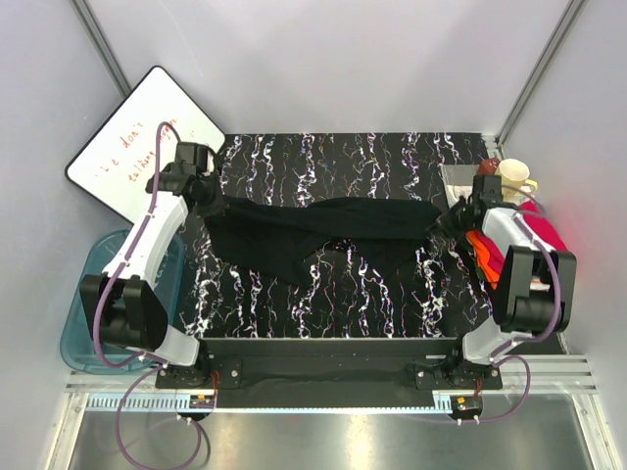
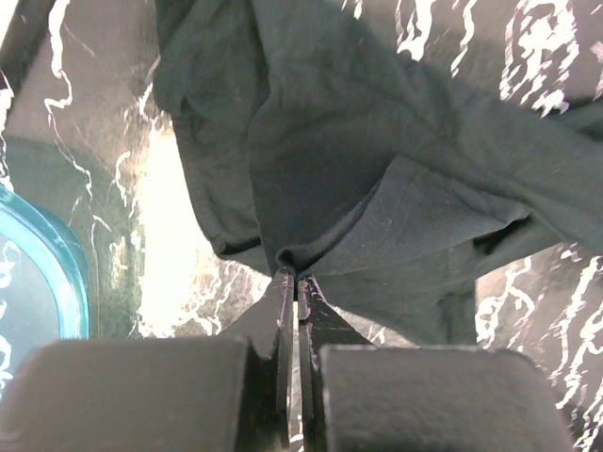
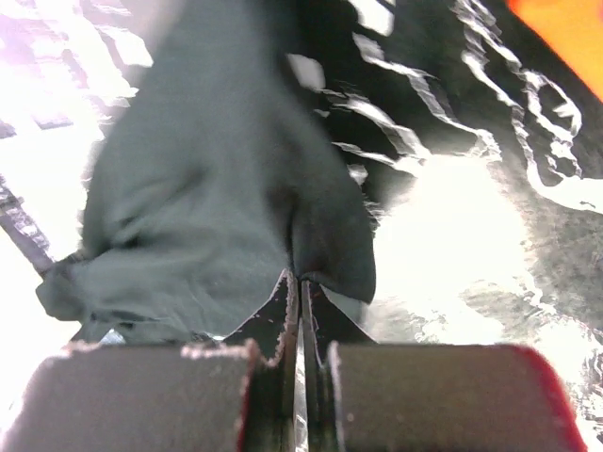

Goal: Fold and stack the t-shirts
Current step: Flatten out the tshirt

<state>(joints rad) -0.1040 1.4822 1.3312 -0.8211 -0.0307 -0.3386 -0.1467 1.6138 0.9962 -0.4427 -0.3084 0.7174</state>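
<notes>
Both ends gripped: left tool (image 2: 298, 281) clamped tight on one end of the black t-shirt (image 1: 323, 230), right tool (image 3: 299, 281) clamped tight on the other, shirt stretched between them and sagging onto the worktop (image 1: 343, 157); pink t-shirt (image 1: 549, 235) and orange piece (image 1: 482, 253) sit just beside the right tool, outer side. Risk: each pinch catches only a small bunched bit of cloth, so a hard pull may slip it out, and the twisted shirt would likely fold crooked.

pink t-shirt (image 1: 551, 233) half hidden, bin (image 2: 42, 282) cropped
</notes>
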